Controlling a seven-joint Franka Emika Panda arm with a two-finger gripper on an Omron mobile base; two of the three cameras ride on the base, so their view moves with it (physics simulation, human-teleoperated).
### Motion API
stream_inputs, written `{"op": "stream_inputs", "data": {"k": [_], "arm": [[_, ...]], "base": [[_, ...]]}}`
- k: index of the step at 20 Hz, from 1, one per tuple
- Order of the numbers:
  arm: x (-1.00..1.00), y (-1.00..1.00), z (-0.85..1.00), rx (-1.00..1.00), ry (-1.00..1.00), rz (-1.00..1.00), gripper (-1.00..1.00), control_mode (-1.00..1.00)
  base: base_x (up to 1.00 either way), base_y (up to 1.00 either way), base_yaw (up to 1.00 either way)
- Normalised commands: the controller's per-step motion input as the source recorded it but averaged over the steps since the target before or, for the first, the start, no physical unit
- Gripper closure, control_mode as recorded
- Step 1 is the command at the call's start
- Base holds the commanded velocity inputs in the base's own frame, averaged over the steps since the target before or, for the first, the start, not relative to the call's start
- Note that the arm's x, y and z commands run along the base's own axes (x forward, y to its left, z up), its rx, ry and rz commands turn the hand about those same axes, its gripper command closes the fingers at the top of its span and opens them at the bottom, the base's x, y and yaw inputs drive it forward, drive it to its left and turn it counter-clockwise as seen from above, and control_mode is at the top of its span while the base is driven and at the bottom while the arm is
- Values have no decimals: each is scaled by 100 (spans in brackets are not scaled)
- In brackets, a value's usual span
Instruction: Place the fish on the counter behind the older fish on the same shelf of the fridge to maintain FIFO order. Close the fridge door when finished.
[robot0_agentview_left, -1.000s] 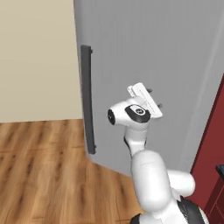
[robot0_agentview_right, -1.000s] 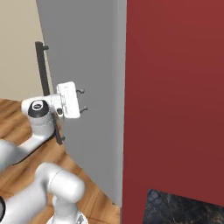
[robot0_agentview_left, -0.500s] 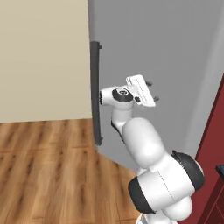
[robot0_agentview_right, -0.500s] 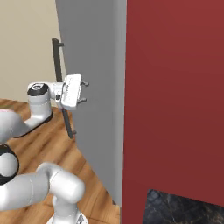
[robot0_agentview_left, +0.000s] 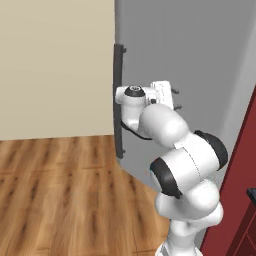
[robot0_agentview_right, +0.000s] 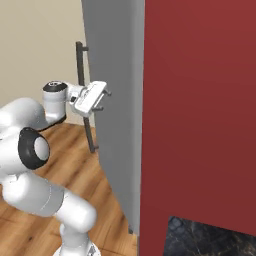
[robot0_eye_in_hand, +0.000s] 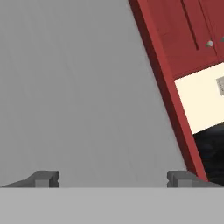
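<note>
Swung rightward since the earlier frames, the tall flat grey fridge door (robot0_agentview_left: 200, 65) is faced by the empty, wide-spread gripper (robot0_agentview_right: 102, 100) beside its dark bar handle (robot0_agentview_left: 118, 100). Door closing seems underway; continued pushing is called for.

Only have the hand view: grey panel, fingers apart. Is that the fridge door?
Observer: Yes, the fridge door. Its dark bar handle stands beside the hand, at the door edge nearest the beige wall.
Operator: Fingers on the handle?
Observer: No. The fingers point at the flat panel beside the handle, holding nothing.
Operator: Touching the panel?
Observer: The tips look right at its surface in both base views; contact can't be confirmed.
</note>
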Motion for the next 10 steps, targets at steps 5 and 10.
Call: {"op": "stream_inputs", "data": {"k": [5, 10], "arm": [[10, -49, -21, 0, -13, -34, -100, -100], [5, -51, -22, 0, -17, -32, -100, -100]], "base": [[0, 0, 0], [0, 0, 0]]}}
